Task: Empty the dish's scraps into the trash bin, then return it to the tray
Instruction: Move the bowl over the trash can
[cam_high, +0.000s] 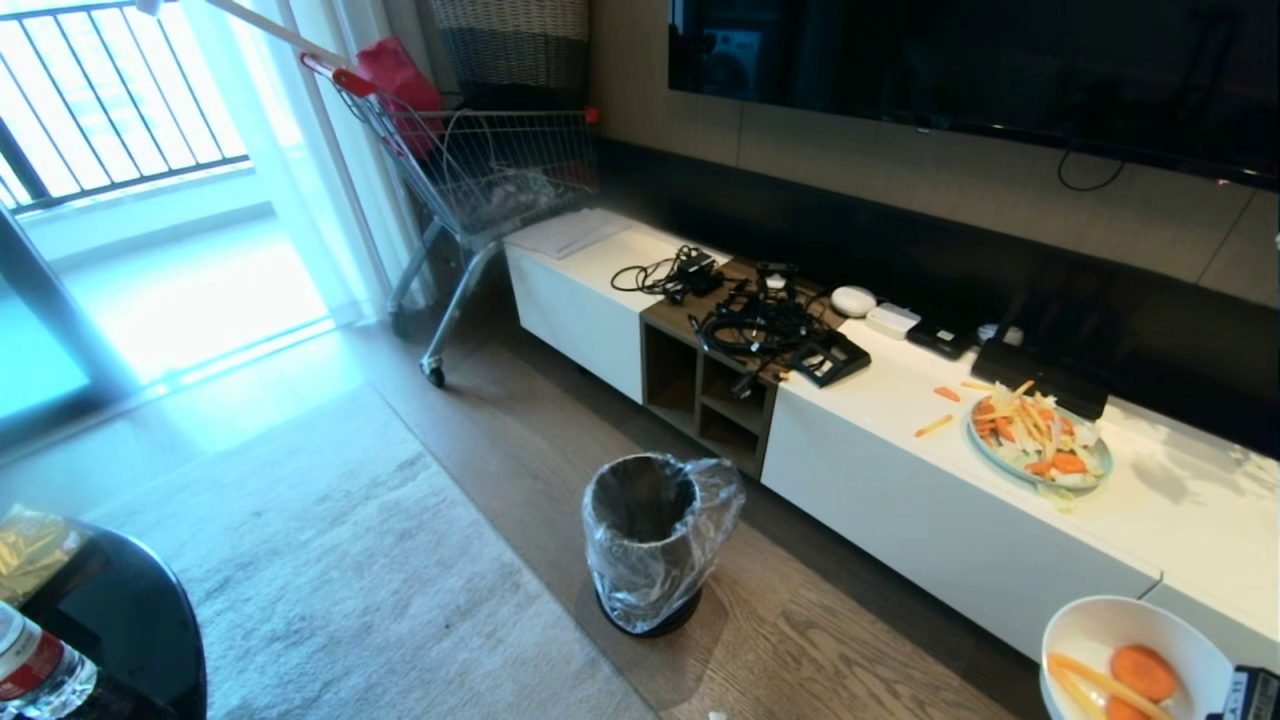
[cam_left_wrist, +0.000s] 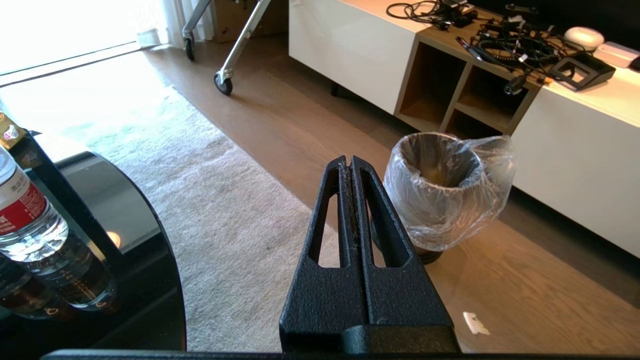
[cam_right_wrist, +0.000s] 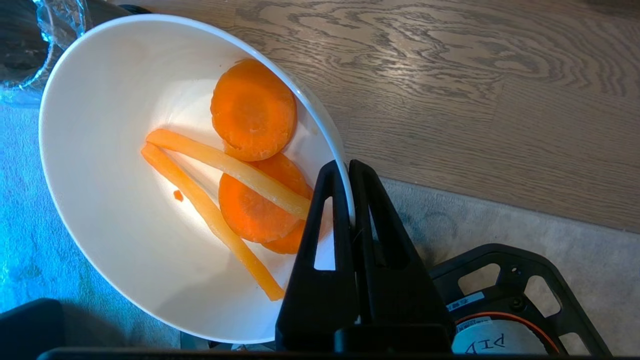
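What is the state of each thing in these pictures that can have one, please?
dish: held by its rim, tilted, not over the bin.
scraps: inside the dish, not dumped.
trash bin: upright on the floor, lined with a clear bag.
right tool: shut on the dish rim.
left tool: shut, empty, hanging near the bin.
blue plate: on the white cabinet, heaped with vegetable strips.

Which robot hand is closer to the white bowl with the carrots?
Right. The right end effector is clamped on the rim of the glossy white round bowl; the left end effector hangs shut near the plastic-lined trash bin, bowl nowhere near.
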